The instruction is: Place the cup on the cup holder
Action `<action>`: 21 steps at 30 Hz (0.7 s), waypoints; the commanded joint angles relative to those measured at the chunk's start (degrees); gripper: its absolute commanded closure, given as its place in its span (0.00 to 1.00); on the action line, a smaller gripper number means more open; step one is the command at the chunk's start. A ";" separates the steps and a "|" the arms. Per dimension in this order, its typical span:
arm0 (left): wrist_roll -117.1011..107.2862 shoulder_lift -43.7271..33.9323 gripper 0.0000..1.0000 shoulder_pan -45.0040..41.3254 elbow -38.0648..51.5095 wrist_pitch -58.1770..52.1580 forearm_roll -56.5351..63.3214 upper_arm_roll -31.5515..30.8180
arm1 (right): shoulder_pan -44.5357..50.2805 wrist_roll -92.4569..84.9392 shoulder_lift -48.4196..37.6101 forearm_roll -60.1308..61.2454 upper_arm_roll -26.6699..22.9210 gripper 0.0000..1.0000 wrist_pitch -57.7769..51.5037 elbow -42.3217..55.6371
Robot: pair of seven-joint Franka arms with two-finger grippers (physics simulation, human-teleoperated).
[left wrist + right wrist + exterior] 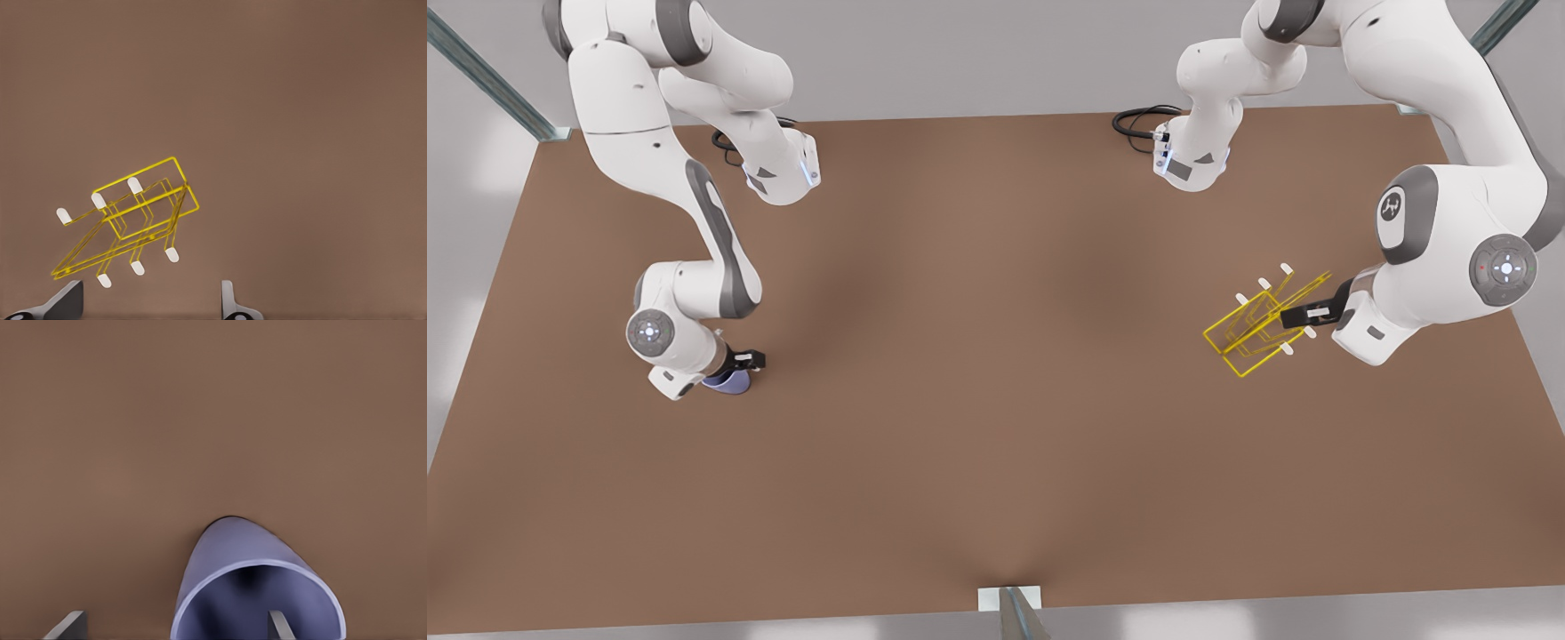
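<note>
Nearest in the front view, our right claw (740,366) sits low on the front view's left, fingers spread astride the rim of the cup (727,382), one inside and one outside, ready to pinch the wall. The cup lies on the tabletop (996,373). Well apart, our left claw (1303,316) hangs open at the cup holder (1258,329), likely to steady it.

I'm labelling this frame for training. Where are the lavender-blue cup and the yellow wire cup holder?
Lavender-blue tapered cup (237,550): right wrist view, on its outer side wall.
Yellow wire-frame cup holder (175,160): left wrist view, on a corner of its rectangular frame.
</note>
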 commanded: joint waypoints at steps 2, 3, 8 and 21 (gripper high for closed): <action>0.21 -0.07 0.00 -0.06 0.03 -0.27 0.05 0.02 | 0.09 -2.25 0.93 0.10 0.00 0.00 0.05 0.04; 0.21 -0.07 0.00 0.03 0.03 -0.27 0.05 0.02 | 0.09 -2.25 1.37 0.10 0.00 0.00 0.05 0.13; 0.12 0.02 0.00 0.03 0.03 -0.27 0.05 -0.07 | 0.27 -2.51 2.60 -0.08 0.00 0.06 0.05 0.48; 0.56 -0.07 0.00 0.03 0.11 -0.35 0.05 -0.07 | 0.27 -4.53 2.95 -0.52 -0.27 0.79 -3.82 3.03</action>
